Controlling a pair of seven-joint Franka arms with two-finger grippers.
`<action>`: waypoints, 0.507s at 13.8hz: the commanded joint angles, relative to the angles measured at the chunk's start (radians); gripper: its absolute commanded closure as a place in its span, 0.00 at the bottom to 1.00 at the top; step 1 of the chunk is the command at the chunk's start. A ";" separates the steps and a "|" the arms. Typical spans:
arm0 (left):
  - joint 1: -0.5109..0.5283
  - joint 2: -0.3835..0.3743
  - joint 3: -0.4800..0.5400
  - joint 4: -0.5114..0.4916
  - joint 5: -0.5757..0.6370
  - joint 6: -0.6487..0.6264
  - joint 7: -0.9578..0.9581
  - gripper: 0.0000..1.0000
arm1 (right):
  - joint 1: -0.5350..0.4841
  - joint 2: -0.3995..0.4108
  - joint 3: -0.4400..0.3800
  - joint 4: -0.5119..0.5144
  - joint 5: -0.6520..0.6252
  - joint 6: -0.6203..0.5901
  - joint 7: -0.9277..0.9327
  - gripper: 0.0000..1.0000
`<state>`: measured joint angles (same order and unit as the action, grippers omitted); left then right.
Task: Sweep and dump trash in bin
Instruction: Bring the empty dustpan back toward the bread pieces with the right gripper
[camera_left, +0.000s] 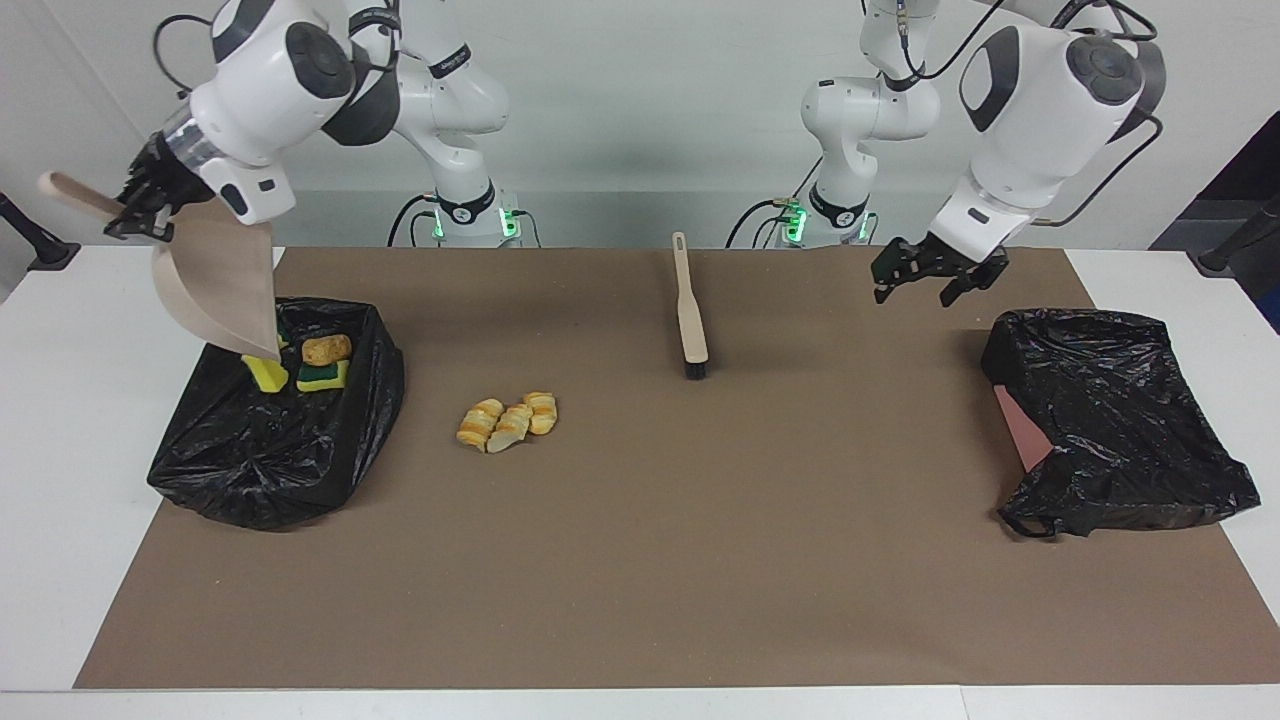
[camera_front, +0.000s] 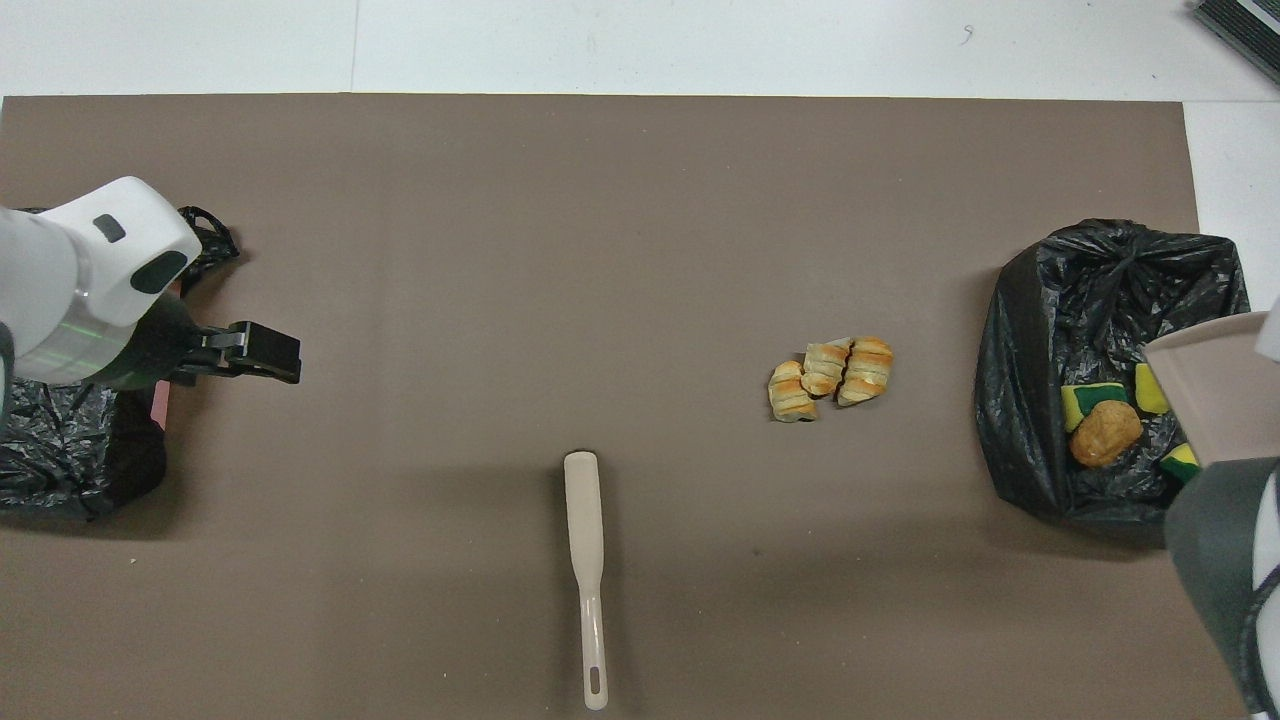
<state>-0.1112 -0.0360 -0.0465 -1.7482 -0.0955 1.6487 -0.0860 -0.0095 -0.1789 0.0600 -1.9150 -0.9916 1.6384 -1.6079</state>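
The trash, yellow sponge chunks (camera_left: 268, 375) and a brown lump (camera_left: 327, 348), lies in the black bin (camera_left: 270, 455) below our right gripper (camera_left: 140, 212), which is clamped on the tilted dustpan (camera_left: 220, 290). The bread pieces (camera_left: 508, 420) sit on the brown mat (camera_left: 640, 560), beside the bin. Our left gripper (camera_left: 935, 280), fingers apart, hangs over the mat near a second black bag (camera_left: 1110, 420). The brush (camera_left: 690, 320) lies on the mat; the wall is white.
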 joint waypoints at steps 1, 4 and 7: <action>0.025 0.008 -0.010 0.068 0.040 -0.072 0.051 0.00 | 0.048 -0.002 0.081 0.036 0.108 -0.126 0.202 1.00; 0.050 0.002 -0.012 0.099 0.086 -0.096 0.088 0.00 | 0.048 0.007 0.113 0.051 0.356 -0.121 0.479 1.00; 0.050 0.040 -0.012 0.200 0.120 -0.182 0.091 0.00 | 0.066 0.022 0.138 0.051 0.562 -0.088 0.846 1.00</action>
<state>-0.0720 -0.0356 -0.0472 -1.6380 -0.0174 1.5344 -0.0118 0.0508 -0.1767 0.1802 -1.8829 -0.5299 1.5321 -0.9570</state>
